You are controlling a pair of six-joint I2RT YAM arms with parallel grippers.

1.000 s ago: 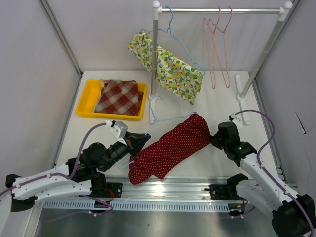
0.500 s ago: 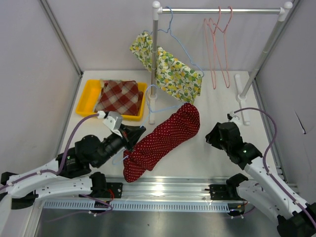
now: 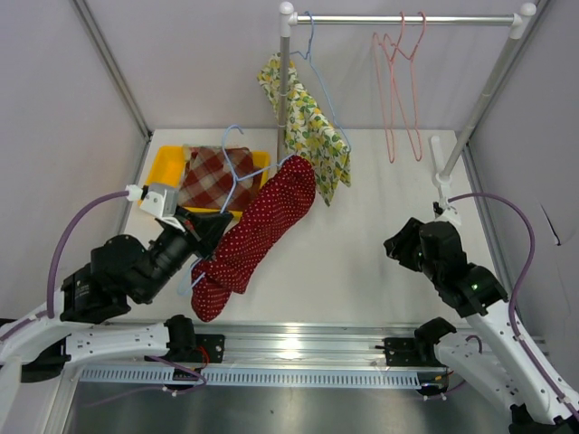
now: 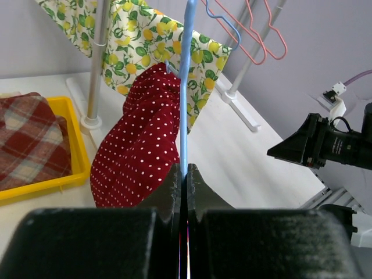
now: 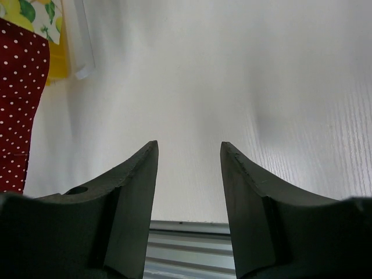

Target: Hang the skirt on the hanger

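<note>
With my left hand (image 4: 185, 174) pinched shut on the blue hanger (image 4: 187, 87), the red skirt (image 3: 258, 231) draped over it at nine o'clock, and my right hand (image 5: 189, 168) half open and empty at four, I should carry it level toward the rail (image 3: 403, 18) at twelve.

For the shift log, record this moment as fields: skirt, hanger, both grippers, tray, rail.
skirt: red with white dots, draped on the blue hanger
blue hanger: wire clamped by the left gripper
left gripper: shut on the hanger
right gripper: open, empty, over bare table
yellow tray: holds a plaid cloth
rail: carries a lemon-print cloth and bare pink hangers
</note>
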